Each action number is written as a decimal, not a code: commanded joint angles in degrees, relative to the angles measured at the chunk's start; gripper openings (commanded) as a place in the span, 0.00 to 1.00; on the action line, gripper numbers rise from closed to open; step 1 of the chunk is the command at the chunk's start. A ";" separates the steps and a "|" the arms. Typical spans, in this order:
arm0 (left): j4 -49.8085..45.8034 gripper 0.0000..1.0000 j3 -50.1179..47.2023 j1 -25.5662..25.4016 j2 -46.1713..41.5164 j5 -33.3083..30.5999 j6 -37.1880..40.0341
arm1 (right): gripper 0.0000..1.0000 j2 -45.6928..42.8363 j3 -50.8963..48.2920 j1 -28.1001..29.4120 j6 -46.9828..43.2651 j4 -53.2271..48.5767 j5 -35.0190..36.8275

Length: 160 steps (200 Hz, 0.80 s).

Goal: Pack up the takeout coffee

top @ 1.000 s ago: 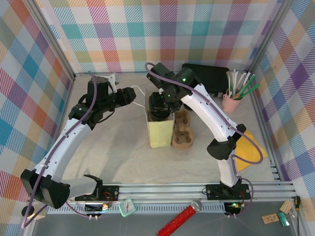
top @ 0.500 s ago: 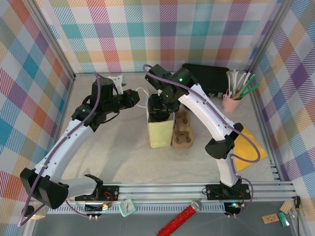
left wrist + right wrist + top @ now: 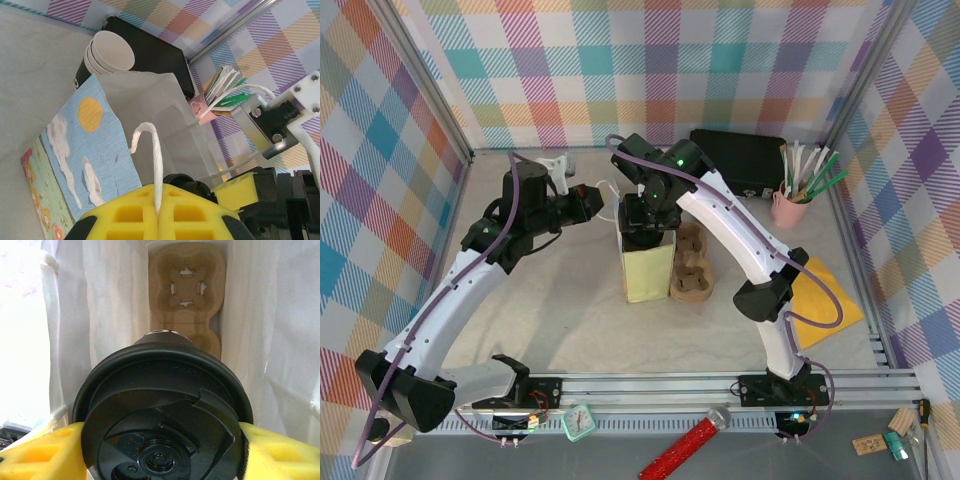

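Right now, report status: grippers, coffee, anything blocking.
Left gripper shut on handle of bag. Right gripper shut on takeout coffee, between bag walls. Cardboard carrier below cup, nothing between.

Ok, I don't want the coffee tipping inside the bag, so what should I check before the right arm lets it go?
1. The left gripper shut on the bag handle: ok.
2. The bag upright, mouth open: ok.
3. The takeout coffee clamped in the right gripper: ok.
4. Its lid seated: ok.
5. The cup carrier lying on the bag's bottom: ok.
6. Coffee centred over a carrier slot: cannot tell.
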 commanded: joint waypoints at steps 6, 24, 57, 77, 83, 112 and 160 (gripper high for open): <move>0.26 0.00 -0.49 -0.43 -1.66 -0.19 -0.14 | 0.63 0.50 0.93 0.28 0.93 -8.55 -0.36; 0.35 0.00 -0.58 -0.41 -1.88 -0.19 -0.17 | 0.63 0.67 0.50 0.28 0.61 -9.10 -0.80; 0.22 0.00 -0.75 -0.43 -2.51 -0.55 -0.03 | 0.63 1.79 0.05 0.23 -0.37 -10.03 -1.95; 0.02 0.00 -0.93 -0.41 -2.76 -0.96 0.13 | 0.63 1.80 -0.31 0.30 -0.50 -9.99 -2.13; 0.00 0.00 -1.01 -0.39 -2.74 -1.06 0.15 | 0.63 1.74 -0.50 0.28 -0.66 -10.01 -2.27; -0.36 0.00 -1.19 -0.44 -3.34 -1.83 0.38 | 0.63 0.65 -3.37 0.23 -0.71 -10.01 -1.93; 0.70 0.00 -1.89 -0.51 -3.13 -0.11 0.18 | 0.63 -0.16 -5.58 0.26 -1.04 -10.03 -1.78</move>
